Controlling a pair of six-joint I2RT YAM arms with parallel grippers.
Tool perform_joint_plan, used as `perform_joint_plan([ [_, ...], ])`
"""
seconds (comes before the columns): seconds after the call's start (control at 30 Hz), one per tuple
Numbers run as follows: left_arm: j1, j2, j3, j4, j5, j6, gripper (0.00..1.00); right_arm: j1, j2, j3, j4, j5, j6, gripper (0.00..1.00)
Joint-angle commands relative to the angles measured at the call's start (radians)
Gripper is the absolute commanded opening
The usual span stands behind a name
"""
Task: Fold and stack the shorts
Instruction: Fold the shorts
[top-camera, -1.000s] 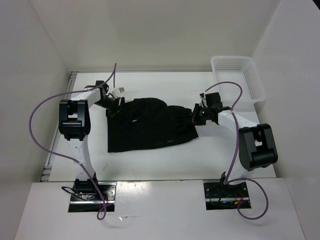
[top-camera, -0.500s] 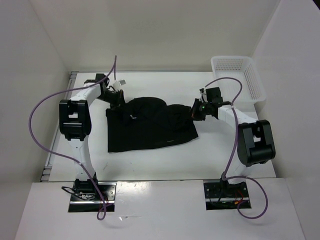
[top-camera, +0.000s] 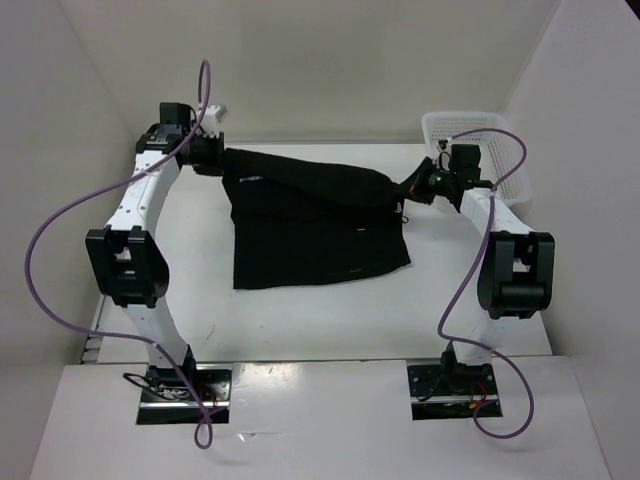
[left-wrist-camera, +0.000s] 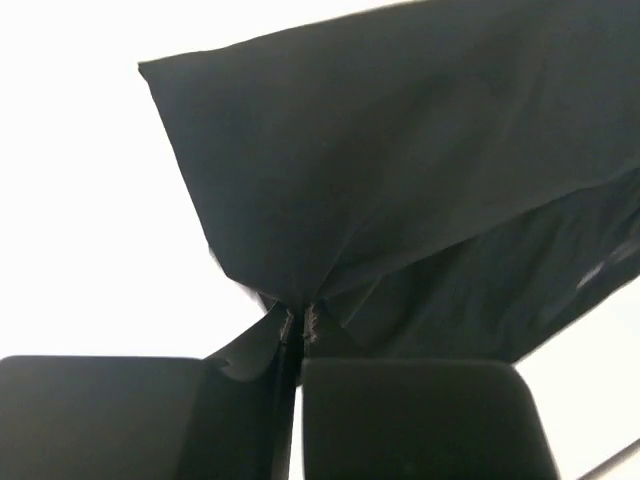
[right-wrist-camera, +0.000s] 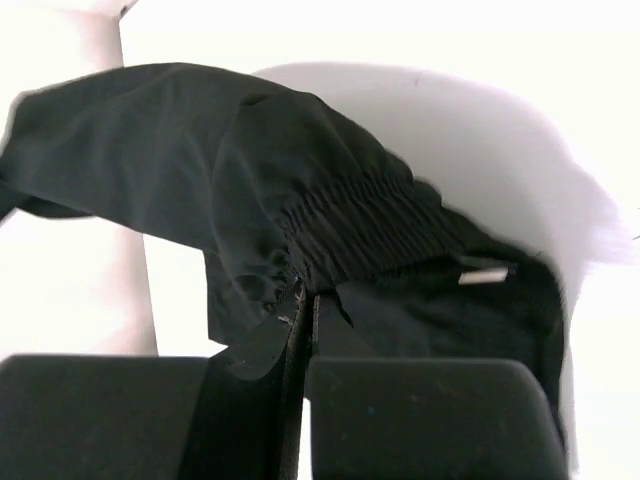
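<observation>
We see two grippers, both clamped tight on cloth. The left gripper pinches a corner of the shorts at the upper left of the overhead view. The right gripper pinches a gathered, elastic-looking edge at the upper right, just beside the one white mesh basket. The single pair of black shorts is stretched between them along its top edge. Its lower part drapes toward the middle of the frame and seems to rest on the white table. One small pale tag shows on the fabric in the right wrist view.
</observation>
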Motion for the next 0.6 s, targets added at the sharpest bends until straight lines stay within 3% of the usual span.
perform_joint_plan([
  [0.0, 0.008, -0.088, -0.138, -0.038, -0.110, 0.004, 0.00, -0.010, -0.032, -0.044, 0.006, -0.022, -0.026, 0.00],
  [0.17, 0.008, -0.167, -0.412, -0.066, -0.150, 0.004, 0.02, -0.010, -0.043, -0.159, -0.032, -0.045, -0.048, 0.00],
  [0.33, -0.041, -0.185, -0.567, -0.094, -0.101, 0.004, 0.07, -0.010, 0.013, -0.257, -0.122, -0.068, -0.048, 0.00],
  [0.4, -0.050, -0.185, -0.600, -0.094, -0.077, 0.004, 0.09, -0.010, 0.049, -0.271, -0.152, -0.097, -0.083, 0.10],
  [0.43, -0.050, -0.185, -0.624, -0.094, -0.055, 0.004, 0.10, -0.010, 0.059, -0.271, -0.152, -0.120, -0.083, 0.31],
  [0.47, -0.059, -0.185, -0.635, -0.094, -0.046, 0.004, 0.10, -0.010, 0.060, -0.285, -0.152, -0.129, -0.095, 0.39],
  [0.57, -0.069, -0.164, -0.664, -0.094, -0.037, 0.004, 0.11, -0.010, 0.024, -0.297, -0.141, -0.120, -0.095, 0.49],
])
